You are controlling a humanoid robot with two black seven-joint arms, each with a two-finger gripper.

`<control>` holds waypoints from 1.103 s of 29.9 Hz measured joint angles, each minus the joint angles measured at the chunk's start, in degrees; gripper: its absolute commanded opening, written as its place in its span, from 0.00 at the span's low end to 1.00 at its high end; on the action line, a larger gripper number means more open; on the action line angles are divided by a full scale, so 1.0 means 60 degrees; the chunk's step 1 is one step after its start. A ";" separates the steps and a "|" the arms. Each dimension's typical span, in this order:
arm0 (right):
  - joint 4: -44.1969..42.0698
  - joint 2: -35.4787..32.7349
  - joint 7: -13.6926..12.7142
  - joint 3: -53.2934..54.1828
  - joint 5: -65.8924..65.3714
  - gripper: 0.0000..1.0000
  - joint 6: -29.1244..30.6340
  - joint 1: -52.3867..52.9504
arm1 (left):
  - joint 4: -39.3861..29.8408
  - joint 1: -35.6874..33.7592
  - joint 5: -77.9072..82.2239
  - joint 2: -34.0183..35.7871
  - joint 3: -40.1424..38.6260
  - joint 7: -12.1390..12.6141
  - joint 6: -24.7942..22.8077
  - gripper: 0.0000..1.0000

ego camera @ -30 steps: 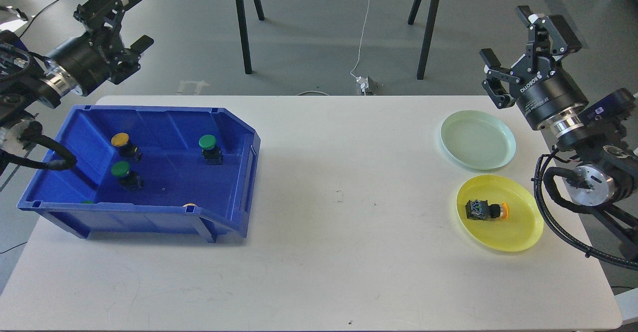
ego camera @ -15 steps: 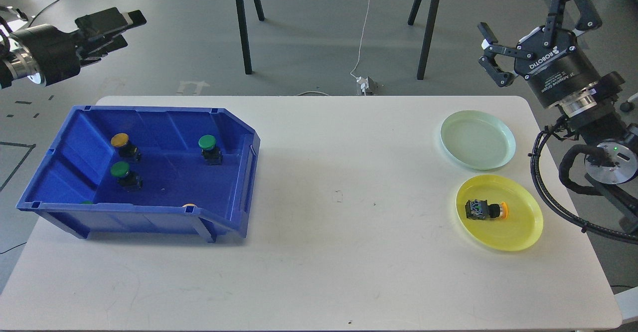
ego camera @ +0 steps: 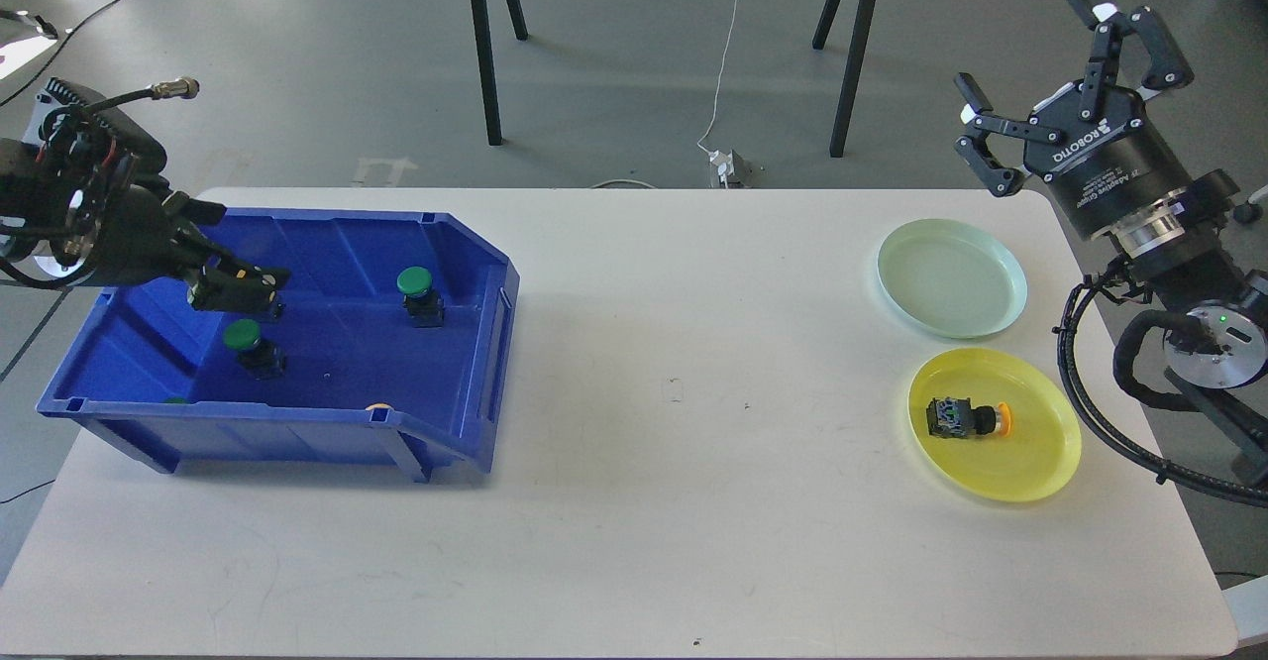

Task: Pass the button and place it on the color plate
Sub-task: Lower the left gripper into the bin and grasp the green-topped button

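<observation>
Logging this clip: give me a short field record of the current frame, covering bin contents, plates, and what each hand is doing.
bin: blue bin on the table's left side
buttons in bin: two green buttons plainly visible; a yellow cap and a green edge peek over the front wall
left hand: left hand reaching over the bin, open or shut cannot be told
right hand: right hand raised beyond the table's right end, open, empty
yellow plate: yellow plate holds one yellow button on its side
green plate: pale green plate, empty

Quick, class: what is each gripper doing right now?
Left gripper: above the blue bin, seen dark and end-on; open or shut cannot be told.
Right gripper: open, holding nothing, raised beyond the table.
</observation>
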 measured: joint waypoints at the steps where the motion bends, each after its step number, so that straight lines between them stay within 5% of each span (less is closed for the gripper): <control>1: -0.0001 0.0007 0.0000 -0.0002 -0.0002 0.98 -0.0001 -0.0006 | 0.0289 -0.0003 0.0015 -0.0172 0.0172 -0.0001 0.0000 0.99; 33: 0.0035 0.0016 -0.0001 -0.0016 -0.0029 0.98 -0.0001 -0.0498 | 0.3848 0.0333 -0.0181 -0.2600 0.1395 -0.0002 -0.0003 0.96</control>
